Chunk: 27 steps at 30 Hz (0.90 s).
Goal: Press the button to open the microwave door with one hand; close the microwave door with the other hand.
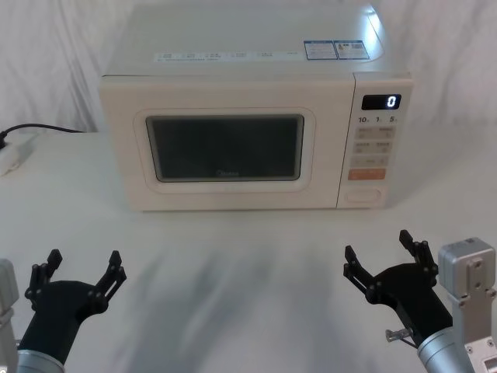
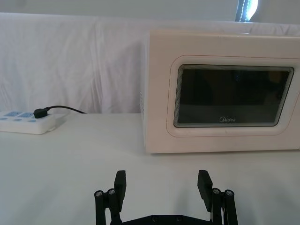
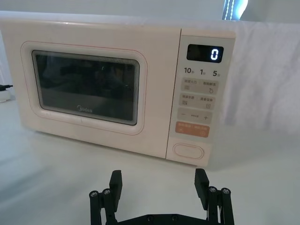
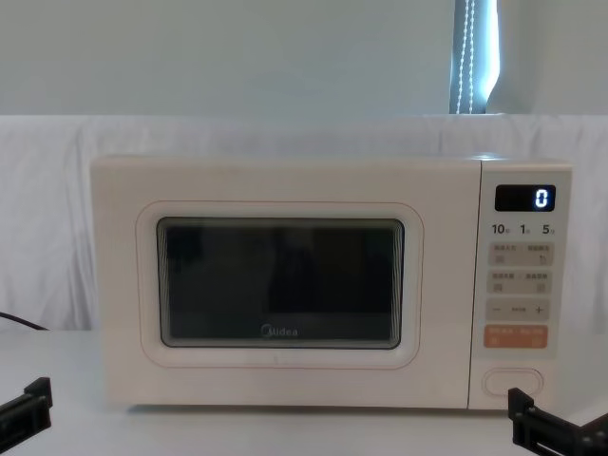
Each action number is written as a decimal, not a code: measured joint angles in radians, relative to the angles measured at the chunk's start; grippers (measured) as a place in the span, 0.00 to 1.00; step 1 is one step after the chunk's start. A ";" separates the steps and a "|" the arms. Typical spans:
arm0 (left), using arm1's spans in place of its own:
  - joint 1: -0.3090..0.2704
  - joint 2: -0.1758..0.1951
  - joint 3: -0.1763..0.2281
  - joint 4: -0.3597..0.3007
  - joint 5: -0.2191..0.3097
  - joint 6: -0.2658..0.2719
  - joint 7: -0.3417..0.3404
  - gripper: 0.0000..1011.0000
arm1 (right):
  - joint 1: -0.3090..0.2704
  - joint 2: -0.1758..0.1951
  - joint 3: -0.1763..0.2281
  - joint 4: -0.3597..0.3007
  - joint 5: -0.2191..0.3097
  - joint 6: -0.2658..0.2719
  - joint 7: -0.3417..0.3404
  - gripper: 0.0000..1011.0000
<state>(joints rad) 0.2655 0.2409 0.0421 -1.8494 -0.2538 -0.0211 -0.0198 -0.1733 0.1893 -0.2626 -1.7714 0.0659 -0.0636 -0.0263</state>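
The cream microwave stands at the back of the table with its microwave door [image 1: 225, 151] [image 2: 229, 98] [image 3: 89, 89] [image 4: 280, 285] flush with the front. The plain cream pill-shaped button [image 1: 365, 196] [image 3: 188, 151] [image 4: 513, 382] sits at the bottom of the control strip, under the orange key. My right gripper [image 1: 382, 255] [image 3: 158, 185] hovers open above the table, in front of the button and apart from it. My left gripper [image 1: 83, 266] [image 2: 161, 183] is open near the table's front left, well short of the door. Both hold nothing.
A white power strip [image 1: 15, 151] [image 2: 26, 122] with a black plug and cable lies at the far left of the white-clothed table. The display [image 1: 380, 102] shows 0. A white cloth backdrop hangs behind the microwave.
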 joint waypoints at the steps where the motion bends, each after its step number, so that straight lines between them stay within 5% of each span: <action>1: 0.000 0.000 0.000 0.000 0.000 0.000 0.000 0.99 | 0.000 0.000 0.000 0.000 0.000 0.000 0.000 0.99; 27: 0.000 0.000 0.000 0.000 0.000 0.000 0.000 0.99 | 0.000 0.000 0.000 0.000 0.000 0.000 0.000 0.99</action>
<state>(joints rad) 0.2655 0.2409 0.0421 -1.8492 -0.2538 -0.0208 -0.0199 -0.1732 0.1893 -0.2626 -1.7714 0.0659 -0.0637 -0.0262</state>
